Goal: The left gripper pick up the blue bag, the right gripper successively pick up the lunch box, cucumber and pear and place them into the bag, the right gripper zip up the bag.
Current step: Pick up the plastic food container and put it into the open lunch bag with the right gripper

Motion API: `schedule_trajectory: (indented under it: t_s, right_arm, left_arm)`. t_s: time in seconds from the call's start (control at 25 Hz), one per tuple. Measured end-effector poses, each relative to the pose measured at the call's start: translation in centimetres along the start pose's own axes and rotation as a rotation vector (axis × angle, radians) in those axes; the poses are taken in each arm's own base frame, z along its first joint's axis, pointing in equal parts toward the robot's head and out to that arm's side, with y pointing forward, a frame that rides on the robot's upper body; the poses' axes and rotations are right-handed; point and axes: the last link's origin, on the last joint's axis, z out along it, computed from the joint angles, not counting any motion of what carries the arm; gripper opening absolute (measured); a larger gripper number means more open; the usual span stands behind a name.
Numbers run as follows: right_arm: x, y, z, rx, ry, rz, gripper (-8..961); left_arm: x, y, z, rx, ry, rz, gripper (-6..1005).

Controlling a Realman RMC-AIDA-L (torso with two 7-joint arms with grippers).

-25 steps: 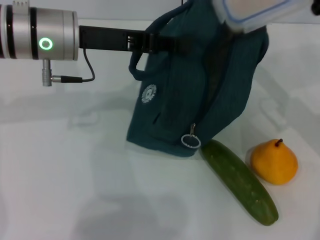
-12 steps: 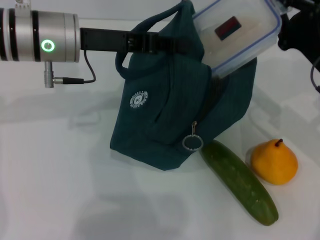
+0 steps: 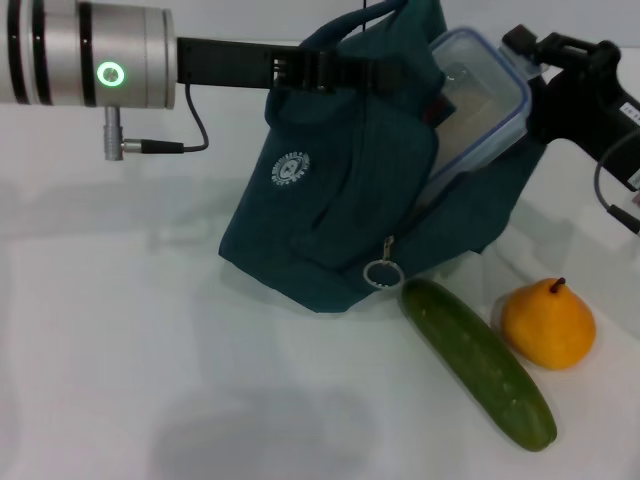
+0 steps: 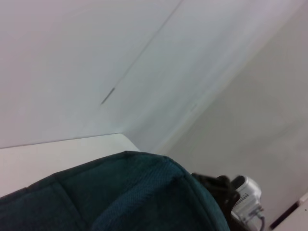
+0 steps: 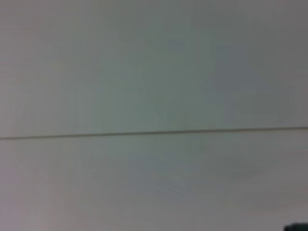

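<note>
Right tool point(image 3: 527, 95) clamped on lunch box point(image 3: 478, 112) entering blue bag point(image 3: 350, 210), white round logo point(image 3: 287, 169) unreadable

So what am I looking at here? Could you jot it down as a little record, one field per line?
left gripper: holds the blue bag up by its top
right gripper: at the lunch box's far end
lunch box: tilted, partly inside the bag's open top
cucumber: lying on the table, one end by the bag's bottom
pear: on the table, beside the cucumber
zipper ring: hanging low on the bag
</note>
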Motion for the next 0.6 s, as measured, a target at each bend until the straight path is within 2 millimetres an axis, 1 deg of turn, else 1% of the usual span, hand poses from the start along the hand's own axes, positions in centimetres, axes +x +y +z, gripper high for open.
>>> schedule_trajectory:
  t_s: [0.12, 0.32, 0.6]
  right_arm:
    - [0.2, 0.0, 0.1, 0.004, 0.018, -0.003, 107]
    - [0.5, 0.5, 0.4, -0.027, 0.046, -0.030, 107]
    - [1.4, 0.0, 0.5, 0.013, 0.125, -0.072, 108]
  left_arm:
    - [0.3, 0.2, 0.4, -0.011, -0.008, 0.009, 66]
    - [0.0, 0.6, 1.7, -0.038, -0.048, 0.013, 66]
    - [0.7, 1.1, 1.9, -0.074, -0.017, 0.026, 66]
